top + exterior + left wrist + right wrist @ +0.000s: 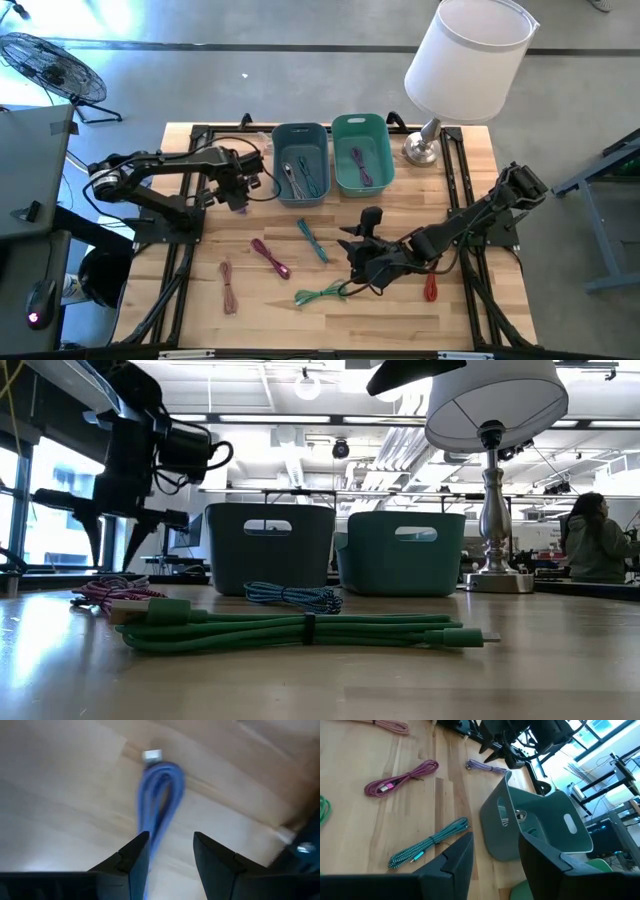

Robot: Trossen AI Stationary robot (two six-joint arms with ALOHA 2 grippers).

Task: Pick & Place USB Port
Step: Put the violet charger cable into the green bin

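A blue-violet coiled USB cable (pixel 159 790) with a white plug lies on the wooden table. My left gripper (pixel 170 852) hangs open above it, fingers pointing down, just left of the grey-blue bin (pixel 300 165); the right wrist view shows the same cable (pixel 487 767) below that gripper. My right gripper (pixel 362 245) waits open and holds nothing, raised over the table's middle. Loose on the table lie a pink cable (pixel 228 285), a magenta cable (pixel 270 258), a teal cable (pixel 312 240), a green cable (pixel 320 293) and a red one (pixel 431 288).
The grey-blue bin and the teal bin (pixel 362 152) beside it stand at the table's far side, each with cables inside. A lamp (pixel 465 60) with a white shade stands at the far right corner. A person (pixel 592 540) sits in the room beyond.
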